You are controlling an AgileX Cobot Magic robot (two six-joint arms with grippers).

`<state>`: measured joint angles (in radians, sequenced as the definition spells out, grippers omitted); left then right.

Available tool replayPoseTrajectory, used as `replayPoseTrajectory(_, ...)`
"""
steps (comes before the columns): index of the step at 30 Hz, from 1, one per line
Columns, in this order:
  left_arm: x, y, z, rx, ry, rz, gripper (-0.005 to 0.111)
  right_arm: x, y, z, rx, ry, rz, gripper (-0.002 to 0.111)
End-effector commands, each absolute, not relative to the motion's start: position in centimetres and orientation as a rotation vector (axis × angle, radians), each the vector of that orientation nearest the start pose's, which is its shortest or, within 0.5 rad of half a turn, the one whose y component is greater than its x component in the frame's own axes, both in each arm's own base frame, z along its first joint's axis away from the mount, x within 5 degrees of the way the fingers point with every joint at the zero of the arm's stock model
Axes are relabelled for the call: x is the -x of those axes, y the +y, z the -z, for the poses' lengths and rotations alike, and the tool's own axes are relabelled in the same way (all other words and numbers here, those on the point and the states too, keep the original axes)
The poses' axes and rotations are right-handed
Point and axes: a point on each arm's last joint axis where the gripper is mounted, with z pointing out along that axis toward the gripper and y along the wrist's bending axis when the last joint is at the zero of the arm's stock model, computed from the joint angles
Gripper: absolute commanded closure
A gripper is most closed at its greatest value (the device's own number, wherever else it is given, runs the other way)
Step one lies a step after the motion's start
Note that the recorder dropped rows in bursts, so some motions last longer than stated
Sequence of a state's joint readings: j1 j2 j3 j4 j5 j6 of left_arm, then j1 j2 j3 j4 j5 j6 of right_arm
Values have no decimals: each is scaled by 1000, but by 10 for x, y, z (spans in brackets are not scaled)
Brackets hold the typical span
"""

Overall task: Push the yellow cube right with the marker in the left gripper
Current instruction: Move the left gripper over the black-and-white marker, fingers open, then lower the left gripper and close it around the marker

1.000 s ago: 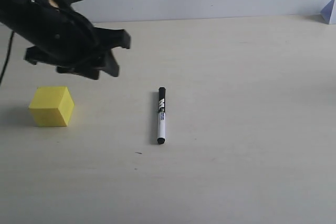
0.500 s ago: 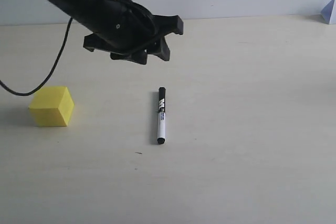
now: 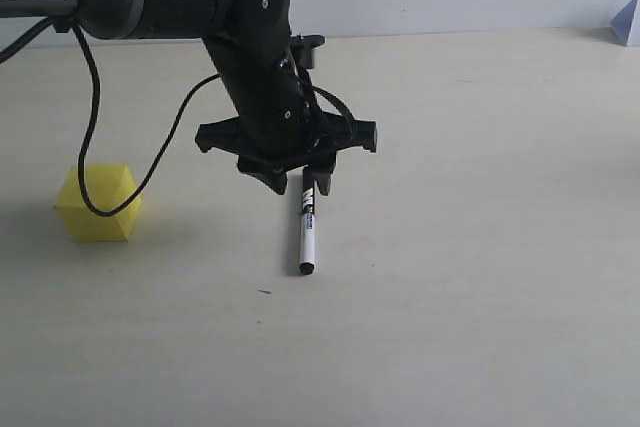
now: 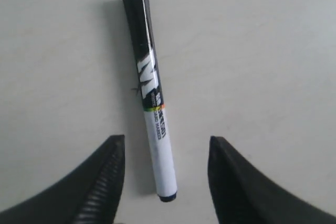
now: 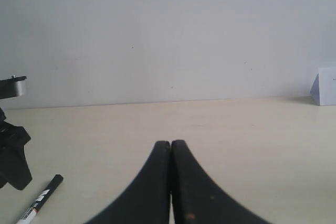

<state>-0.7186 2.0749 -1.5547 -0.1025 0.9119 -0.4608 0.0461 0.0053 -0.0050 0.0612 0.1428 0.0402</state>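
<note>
The marker lies flat on the table, black cap toward the back, apart from the yellow cube at the left. My left gripper hangs open over the marker's cap end, one finger on each side. In the left wrist view the marker runs between the two spread fingers, untouched, and the left gripper holds nothing. My right gripper is shut and empty; it does not show in the exterior view. The marker's cap shows in the right wrist view.
A black cable from the left arm loops down in front of the cube. A pale purple-and-white object stands at the table's far right edge by the wall. Bare tabletop lies to the right of the marker.
The left arm has swung right from above the cube and come down over the marker, its gripper staying open. The cube and marker have not moved.
</note>
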Motion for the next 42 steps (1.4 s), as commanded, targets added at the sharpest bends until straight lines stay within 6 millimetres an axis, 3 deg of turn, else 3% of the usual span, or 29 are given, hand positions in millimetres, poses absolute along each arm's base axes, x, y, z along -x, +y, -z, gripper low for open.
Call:
replayPoseTrajectory(1,-321,-289,-182,-466,2889,284,57,-56,3,-201,-36,1617,-119,108)
replayPoseTrajectory(3,-321,-288,-183,-620,2858,256,57,-56,3,-201,-36,1617,-119,108)
replayPoseTrajectory(9,-319,-286,-182,-625,2881,241,57,-56,3,-201,-36,1617,-119,108)
replayPoseTrajectory(27,-328,-293,-193,-385,2857,343,57,-56,3,-201,-36,1617,-119,108)
replayPoseTrajectory(30,-326,-293,-189,-382,2898,333,57,-56,3,-201,-36,1617,-119,108)
replayPoseTrajectory(36,-324,-292,-173,-324,2982,282,42,-56,3,-201,-36,1617,-119,108)
replayPoseTrajectory(42,-325,-294,-154,-269,3023,272,42,-56,3,-201,-36,1617,-119,108)
